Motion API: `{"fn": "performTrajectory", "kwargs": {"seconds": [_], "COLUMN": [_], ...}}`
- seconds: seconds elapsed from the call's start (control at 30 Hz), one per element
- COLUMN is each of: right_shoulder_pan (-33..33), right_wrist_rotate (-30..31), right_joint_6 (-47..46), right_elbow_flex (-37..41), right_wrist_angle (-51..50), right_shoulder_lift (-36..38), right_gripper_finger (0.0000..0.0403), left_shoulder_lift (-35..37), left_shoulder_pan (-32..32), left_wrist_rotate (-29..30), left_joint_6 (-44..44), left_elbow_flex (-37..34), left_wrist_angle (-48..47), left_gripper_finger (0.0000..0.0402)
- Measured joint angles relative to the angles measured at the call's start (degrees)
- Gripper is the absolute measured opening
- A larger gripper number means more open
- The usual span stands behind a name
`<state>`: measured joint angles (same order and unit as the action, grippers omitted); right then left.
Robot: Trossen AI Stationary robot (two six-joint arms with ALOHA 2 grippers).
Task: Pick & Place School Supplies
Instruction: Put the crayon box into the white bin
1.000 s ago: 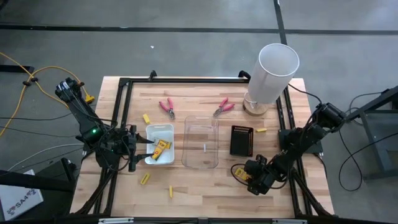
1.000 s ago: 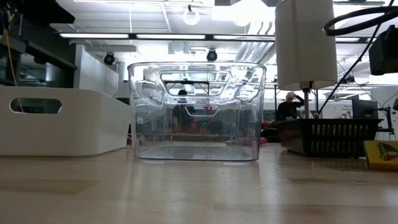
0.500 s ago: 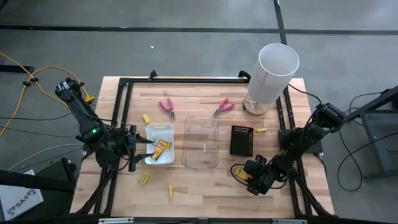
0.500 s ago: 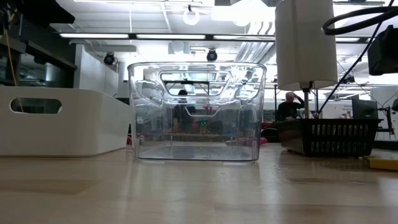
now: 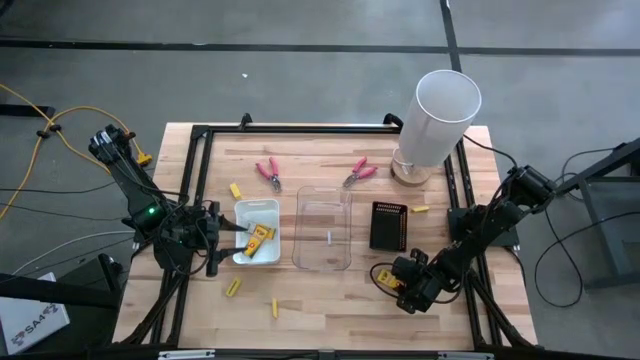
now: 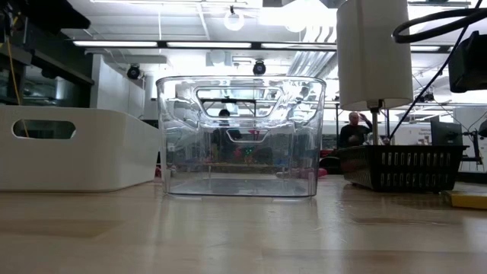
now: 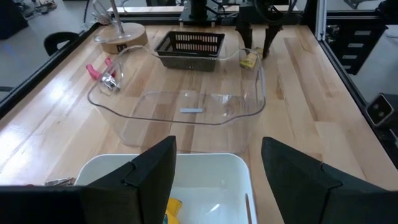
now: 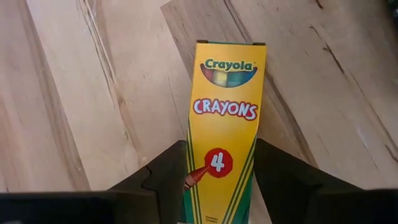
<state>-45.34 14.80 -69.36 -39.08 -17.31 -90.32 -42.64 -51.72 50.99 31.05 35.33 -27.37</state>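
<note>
Between right hand [image 8: 217,186] fingers — crayon box [image 8: 225,124], flat on table [image 8: 74,93]

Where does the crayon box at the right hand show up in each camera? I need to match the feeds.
High view: crayon box at the table's near right, under the right hand.
Low view: a yellow sliver at the far right edge.
Left wrist view: small and far, beside the black basket.
Right wrist view: fills the centre between the fingers.
Shared landmark: the clear tray, seen in the high, low and left wrist views.
</note>
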Motion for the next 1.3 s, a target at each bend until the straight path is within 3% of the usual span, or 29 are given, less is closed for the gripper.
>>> {"fn": "performTrajectory", "kwargs": {"seconds": [0.3, 0.73, 1.07, 1.3], "right_shoulder_pan": [0.0, 0.5, 0.5, 0.4], "right_wrist_rotate": [0.2, 0.2, 0.7, 0.3], "right_joint_6": [0.1, -4.8, -7.5, -5.4], "right_elbow_flex": [0.0, -0.1, 1.3, 1.6], "right_wrist_angle": [0.5, -1.5, -1.9, 3.3], "right_shoulder_lift": [0.0, 0.0, 0.0, 0.0], "right_gripper_finger": [0.0167, 0.0227, 0.023, 0.0228], "left_shoulder_lift": [0.0, 0.0, 0.0, 0.0], "left_shoulder_pan": [0.0, 0.0, 0.0, 0.0], "left_wrist_rotate": [-1.6, -1.7, -1.7, -1.8], "left_joint_6": [0.0, 0.0, 0.0, 0.0], "left_elbow_flex": [0.0, 0.0, 0.0, 0.0], "left_wrist_angle": [0.0, 0.0, 0.0, 0.0], "left_gripper_finger": [0.023, 0.023, 0.023, 0.023]}}
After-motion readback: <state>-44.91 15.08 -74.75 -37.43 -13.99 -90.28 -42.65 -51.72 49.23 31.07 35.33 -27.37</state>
